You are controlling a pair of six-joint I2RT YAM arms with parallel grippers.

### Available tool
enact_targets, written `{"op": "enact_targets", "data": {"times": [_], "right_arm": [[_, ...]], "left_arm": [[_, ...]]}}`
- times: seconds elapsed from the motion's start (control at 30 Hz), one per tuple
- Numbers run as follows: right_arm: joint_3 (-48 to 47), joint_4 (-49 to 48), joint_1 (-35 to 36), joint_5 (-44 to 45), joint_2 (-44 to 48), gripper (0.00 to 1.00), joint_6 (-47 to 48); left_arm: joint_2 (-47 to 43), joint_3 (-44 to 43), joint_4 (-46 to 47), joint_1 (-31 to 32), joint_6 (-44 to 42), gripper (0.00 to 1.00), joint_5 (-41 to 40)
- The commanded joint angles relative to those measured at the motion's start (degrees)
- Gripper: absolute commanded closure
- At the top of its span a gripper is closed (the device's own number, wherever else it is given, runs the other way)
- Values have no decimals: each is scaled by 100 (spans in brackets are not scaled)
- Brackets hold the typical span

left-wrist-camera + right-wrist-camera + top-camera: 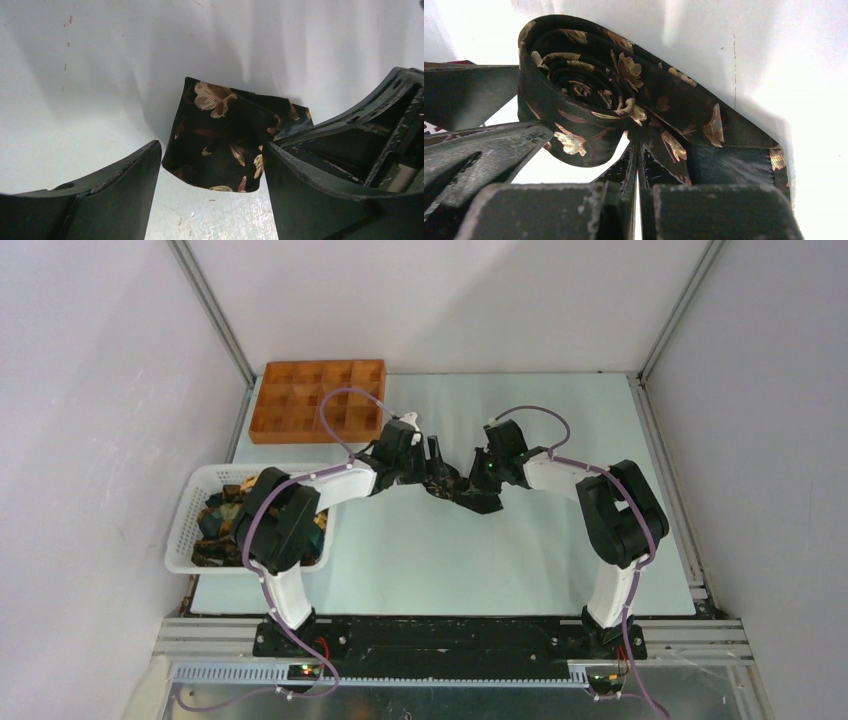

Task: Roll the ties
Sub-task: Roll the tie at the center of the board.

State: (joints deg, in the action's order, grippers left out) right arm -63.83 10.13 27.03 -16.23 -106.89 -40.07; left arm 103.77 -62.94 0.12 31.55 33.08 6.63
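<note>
- Pinching the loose tail of the tie [589,90] in the right gripper [638,150], jaws clenched flat together.
- Straddling the rolled tie with the left gripper [211,150], jaws spread wide, grasping nothing.
- Lying mid-frame in the top view, spiral end toward the right wrist camera, tail trailing lower right.

The tie [594,95] is soft, faintly glossy printed cloth; the fingers [719,210] are scuffed, matt black plastic.

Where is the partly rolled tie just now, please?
In the top view the tie sits near the middle of the table, between the open left gripper and the right gripper, which pinches it.
</note>
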Motion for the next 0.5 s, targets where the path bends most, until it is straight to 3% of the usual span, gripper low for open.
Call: {"op": "enact_targets", "data": {"times": [0.0, 0.17, 0.47], "right_arm": [[-10, -178, -13, 26, 142, 99, 63], [24, -129, -17, 171, 451, 96, 244], [44, 82, -69, 179, 891, 83, 365]], "left_arm": [[0, 71, 235, 35, 55, 21, 27], [-175, 124, 208, 27, 124, 20, -176], [-446, 201, 302, -71, 201, 20, -289]]}}
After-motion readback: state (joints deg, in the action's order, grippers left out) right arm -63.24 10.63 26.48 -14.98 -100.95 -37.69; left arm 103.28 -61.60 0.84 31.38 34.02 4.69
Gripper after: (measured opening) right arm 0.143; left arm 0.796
